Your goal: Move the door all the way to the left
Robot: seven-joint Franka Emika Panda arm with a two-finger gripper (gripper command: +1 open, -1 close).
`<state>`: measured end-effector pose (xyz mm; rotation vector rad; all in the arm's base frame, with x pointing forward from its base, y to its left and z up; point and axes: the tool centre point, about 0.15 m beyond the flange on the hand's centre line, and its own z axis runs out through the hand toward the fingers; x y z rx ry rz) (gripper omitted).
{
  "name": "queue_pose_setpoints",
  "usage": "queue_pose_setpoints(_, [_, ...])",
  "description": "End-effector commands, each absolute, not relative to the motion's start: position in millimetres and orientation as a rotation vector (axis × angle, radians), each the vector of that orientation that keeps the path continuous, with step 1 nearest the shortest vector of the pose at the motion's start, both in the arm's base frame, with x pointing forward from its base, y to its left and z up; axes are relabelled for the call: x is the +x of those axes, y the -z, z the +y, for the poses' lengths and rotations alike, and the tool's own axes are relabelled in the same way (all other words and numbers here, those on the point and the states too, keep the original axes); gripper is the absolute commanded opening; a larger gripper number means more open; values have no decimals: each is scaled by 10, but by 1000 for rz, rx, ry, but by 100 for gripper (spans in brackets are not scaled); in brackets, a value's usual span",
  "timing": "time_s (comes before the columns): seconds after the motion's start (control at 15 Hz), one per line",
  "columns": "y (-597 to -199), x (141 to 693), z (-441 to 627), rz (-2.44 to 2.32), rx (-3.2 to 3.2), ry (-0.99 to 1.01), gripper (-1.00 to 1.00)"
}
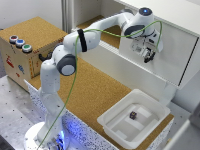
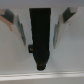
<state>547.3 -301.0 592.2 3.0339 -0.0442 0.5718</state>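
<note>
white flat door (image 1: pixel 172 52); open gripper (image 1: pixel 148 55) straddles its slim dark handle (image 2: pixel 40 37).

1. Door (image 1: pixel 170 50): at the counter's (image 1: pixel 95 95) rear edge, toward the exterior view's right.
2. Gripper (image 1: pixel 148 54): just before the door.
3. Tray (image 1: pixel 116 121): on the counter's near right corner; a small block (image 1: pixel 133 115) lies in it.
4. Box (image 1: pixel 25 60): left of the counter.
</note>
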Motion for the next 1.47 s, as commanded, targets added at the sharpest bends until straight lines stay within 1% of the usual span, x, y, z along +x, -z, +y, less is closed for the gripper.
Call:
queue_pose_setpoints(0.0, [-5834, 5774, -3125, -17, 3078, -557, -100])
queue_pose_setpoints(0.27, [-5798, 5776, -2960, -23, 3088, -550, -100])
queue_pose_setpoints(0.6, [-5722, 5684, -2488, -54, 3076, -536, -100])
queue_pose_setpoints(0.87, [-5756, 5515, -2014, -40, 3042, -564, -100])
queue_pose_setpoints(1.4, [-5763, 5516, -1262, -6, 3014, -561, -100])
